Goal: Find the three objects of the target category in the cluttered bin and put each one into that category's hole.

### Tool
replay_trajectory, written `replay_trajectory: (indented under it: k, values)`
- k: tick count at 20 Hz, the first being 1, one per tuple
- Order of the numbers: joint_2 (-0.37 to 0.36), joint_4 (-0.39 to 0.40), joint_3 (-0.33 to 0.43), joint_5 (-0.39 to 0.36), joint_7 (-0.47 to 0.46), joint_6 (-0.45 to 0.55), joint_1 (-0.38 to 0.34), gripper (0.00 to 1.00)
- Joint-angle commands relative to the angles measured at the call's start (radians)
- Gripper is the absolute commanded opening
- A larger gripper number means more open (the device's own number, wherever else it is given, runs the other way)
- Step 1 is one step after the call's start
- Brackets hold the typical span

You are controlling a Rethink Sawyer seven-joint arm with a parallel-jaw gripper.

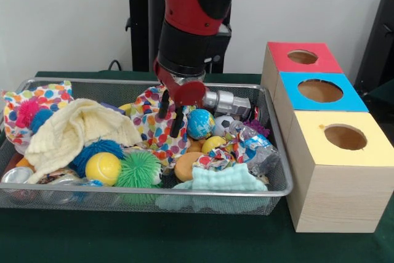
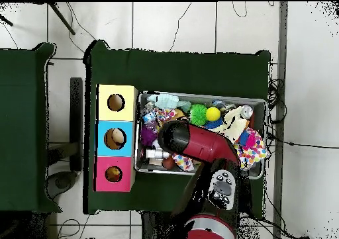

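Green-clothed bench (image 1: pixel 184 244) carries the bin (image 1: pixel 278 190), its clutter hiding any plush toy. Beside the bin, farthest in the box row, waits the red hole (image 1: pixel 302 56). Claw (image 1: pixel 171 115) dips mid-bin, seemingly released; best part the spotted cloth (image 1: pixel 154 129) gently.
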Motion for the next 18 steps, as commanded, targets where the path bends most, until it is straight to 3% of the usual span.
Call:
replay_trajectory:
  k: [1, 10, 16, 18]
  values:
    - [0.052, 0.061, -0.006, 0.073, 0.239, -0.054, 0.018, 1.00]
    - [0.067, 0.062, -0.025, 0.119, 0.233, -0.062, 0.046, 1.00]
    - [0.037, 0.029, -0.051, 0.144, 0.218, 0.029, 0.074, 1.00]
    - [0.042, 0.043, -0.042, 0.154, 0.219, 0.004, 0.078, 1.00]
